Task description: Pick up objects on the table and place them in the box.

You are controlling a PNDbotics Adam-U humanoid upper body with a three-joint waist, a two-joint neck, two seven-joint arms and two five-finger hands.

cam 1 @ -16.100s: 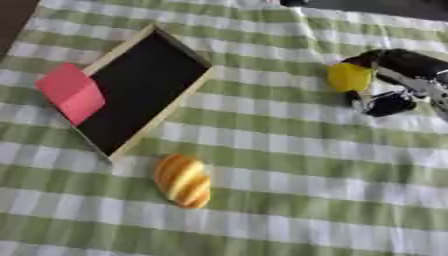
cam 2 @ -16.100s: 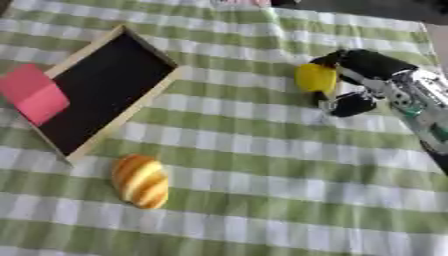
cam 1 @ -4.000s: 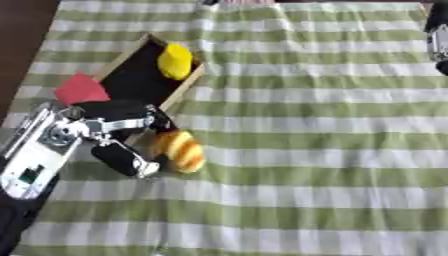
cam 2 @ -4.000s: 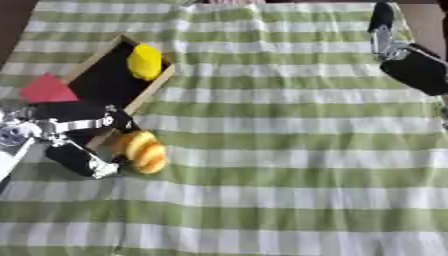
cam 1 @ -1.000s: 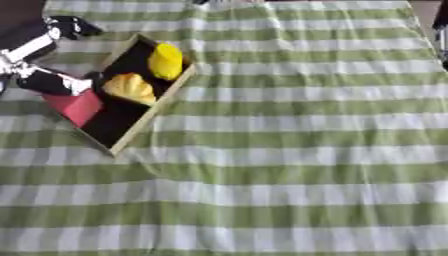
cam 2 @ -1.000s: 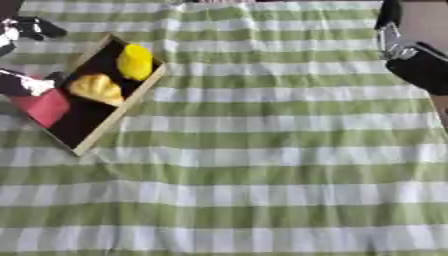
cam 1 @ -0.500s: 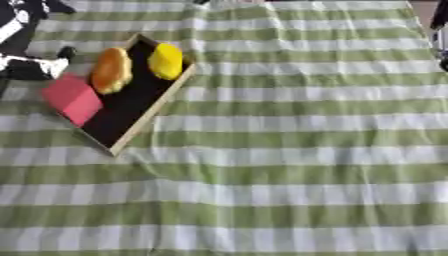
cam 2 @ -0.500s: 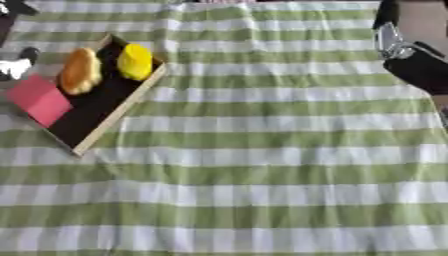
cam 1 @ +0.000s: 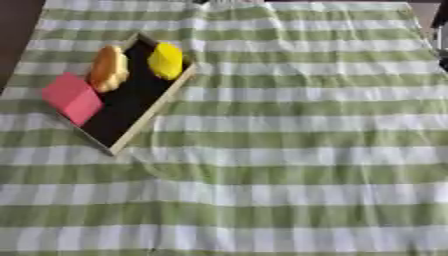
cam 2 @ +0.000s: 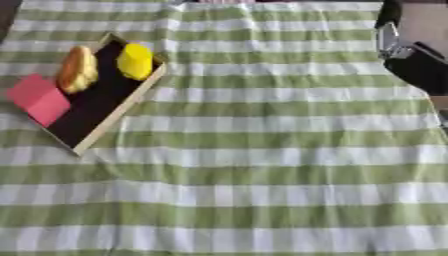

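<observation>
Only the right arm (cam 2: 418,62) in view: black and silver, at the upper right edge of the right eye view, running off the frame. No left hand visible, the right hand's fingers in sight.

A green-and-white striped cloth (cam 1: 289,150) covers the table, rumpled into soft folds near its middle. Dark floor (cam 1: 17,30) shows at the far left corner.
</observation>
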